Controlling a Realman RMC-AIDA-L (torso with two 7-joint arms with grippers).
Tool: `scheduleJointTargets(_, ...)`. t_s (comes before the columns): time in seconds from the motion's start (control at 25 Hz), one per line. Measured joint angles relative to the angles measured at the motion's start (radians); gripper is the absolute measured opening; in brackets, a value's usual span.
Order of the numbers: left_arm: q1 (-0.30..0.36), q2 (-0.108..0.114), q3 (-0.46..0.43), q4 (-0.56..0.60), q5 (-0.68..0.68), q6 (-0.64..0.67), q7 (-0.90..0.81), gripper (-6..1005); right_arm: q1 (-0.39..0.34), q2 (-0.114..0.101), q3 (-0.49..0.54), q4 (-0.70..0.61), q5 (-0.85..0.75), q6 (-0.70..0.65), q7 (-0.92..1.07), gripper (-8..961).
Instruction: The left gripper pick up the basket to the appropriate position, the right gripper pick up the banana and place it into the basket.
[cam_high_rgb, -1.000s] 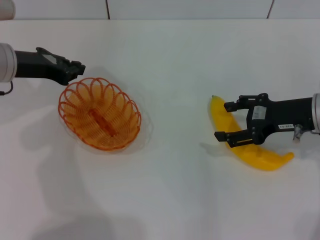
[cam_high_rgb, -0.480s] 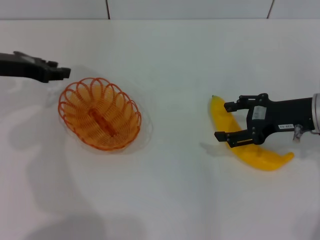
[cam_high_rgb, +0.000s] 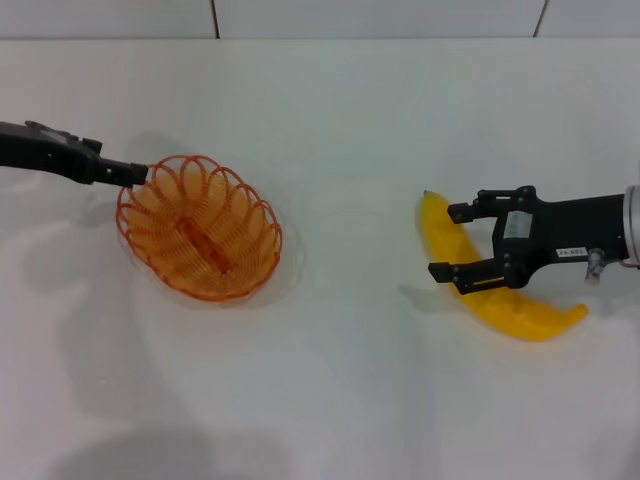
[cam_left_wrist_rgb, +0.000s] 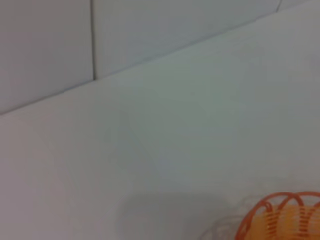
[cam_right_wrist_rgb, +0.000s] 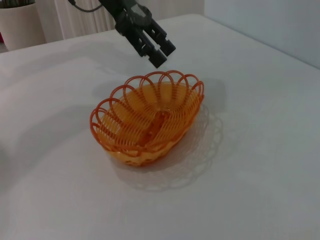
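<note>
From my console the left gripper (cam_high_rgb: 132, 173) sits at the basket's ten o'clock edge, its tip right against the scalloped rim; in the right wrist view its two fingers (cam_right_wrist_rgb: 159, 50) hang just above that rim with a fair gap between them, more than half open and gripping nothing that I can see. The basket (cam_high_rgb: 199, 227) rests on the white table (cam_high_rgb: 340, 380), about nine o'clock in the head view, and reads as not yet lifted.

The right gripper (cam_high_rgb: 452, 242) is over at three o'clock, fingers spread wide and straddling the banana (cam_high_rgb: 520, 316) near its greenish end; one finger lies beyond the fruit, the other across its yellow flank, and I can't tell whether either is touching; the banana lies flat on the table.

My worries, as judgement only: the wire loops are thin and springy, so a narrow bite on one scallop could slip or tip the basket as it rises; coming down with fingers not fully open may just shove the rim away instead of straddling it; the banana is longer than the basket, and a grip this far toward one end could let the heavy tail swing and miss the bowl.
</note>
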Motion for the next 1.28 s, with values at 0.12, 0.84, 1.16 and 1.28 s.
scheduleJointTargets(0.12,-0.009,-0.006,0.000,-0.007,0.015,-0.003,0.006,849,0.004,0.000,-0.001,0.000,0.000,0.000,0.000,877)
scheduleJointTargets(0.84,-0.054,-0.046,0.000,-0.103,0.065,-0.107,0.052,846,0.012,0.000,-0.002,0.016,0.000,0.000,0.000,877)
scheduleJointTargets(1.16,-0.061,-0.058,0.004,-0.109,0.076,-0.132,0.053,845,0.012,0.000,-0.001,0.015,0.000,0.000,0.000,876)
scheduleJointTargets(1.28,-0.061,-0.062,0.013,-0.110,0.081,-0.132,0.053,825,0.013,0.000,-0.001,0.015,0.000,0.000,0.000,876)
